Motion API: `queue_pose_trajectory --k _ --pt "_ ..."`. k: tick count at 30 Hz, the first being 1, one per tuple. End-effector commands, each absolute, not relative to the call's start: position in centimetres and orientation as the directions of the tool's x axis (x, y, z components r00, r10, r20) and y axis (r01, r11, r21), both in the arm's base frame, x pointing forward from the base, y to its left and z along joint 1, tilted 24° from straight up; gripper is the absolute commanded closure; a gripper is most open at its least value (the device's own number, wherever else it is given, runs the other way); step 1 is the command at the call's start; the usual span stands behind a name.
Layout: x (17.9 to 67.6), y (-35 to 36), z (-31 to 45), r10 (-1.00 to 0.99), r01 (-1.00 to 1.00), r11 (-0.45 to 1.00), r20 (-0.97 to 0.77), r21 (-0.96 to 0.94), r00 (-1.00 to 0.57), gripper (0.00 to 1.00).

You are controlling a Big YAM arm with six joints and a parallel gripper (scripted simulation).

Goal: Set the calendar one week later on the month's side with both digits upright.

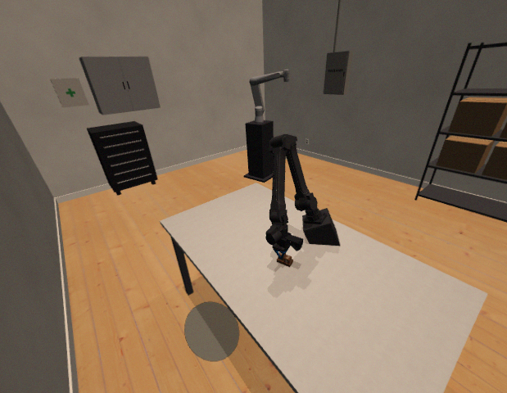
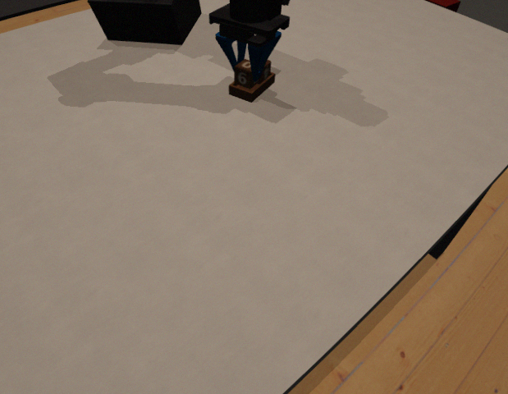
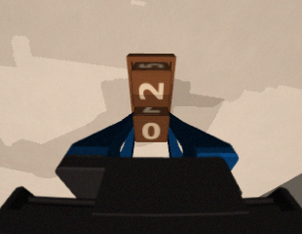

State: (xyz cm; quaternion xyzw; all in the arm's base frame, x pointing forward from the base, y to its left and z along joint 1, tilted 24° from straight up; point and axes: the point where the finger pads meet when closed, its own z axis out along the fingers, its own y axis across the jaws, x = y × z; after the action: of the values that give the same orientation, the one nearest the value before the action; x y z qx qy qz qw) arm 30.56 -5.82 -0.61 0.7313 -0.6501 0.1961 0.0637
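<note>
A small brown wooden tray [image 2: 250, 89] stands on the white table; it also shows in the top view [image 1: 284, 260]. It holds two brown digit cubes side by side. In the wrist view the far cube [image 3: 152, 91] shows a 2 on top and the near cube [image 3: 151, 130] shows a 0 on top. In the exterior view the near cube [image 2: 243, 77] shows a 6 on its side. My gripper [image 2: 246, 75] points straight down with its blue fingers shut on the near cube [image 3: 151, 141]. I cannot tell whether this cube rests on the tray floor or hangs just above it.
The arm's black base [image 2: 145, 19] stands on the table close behind the tray. A red object [image 2: 445, 3] shows at the far right table corner. The table edge [image 2: 414, 258] runs along the right.
</note>
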Motion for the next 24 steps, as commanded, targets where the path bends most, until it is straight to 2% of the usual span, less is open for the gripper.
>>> queue_pose_trajectory --k 1,24 --pt "30.88 -6.04 -0.83 -0.926 -0.974 -0.151 0.368 -0.167 0.081 0.74" --pt "31.46 -6.25 -1.07 -0.926 -0.972 -0.153 0.37 -0.181 0.077 0.74"
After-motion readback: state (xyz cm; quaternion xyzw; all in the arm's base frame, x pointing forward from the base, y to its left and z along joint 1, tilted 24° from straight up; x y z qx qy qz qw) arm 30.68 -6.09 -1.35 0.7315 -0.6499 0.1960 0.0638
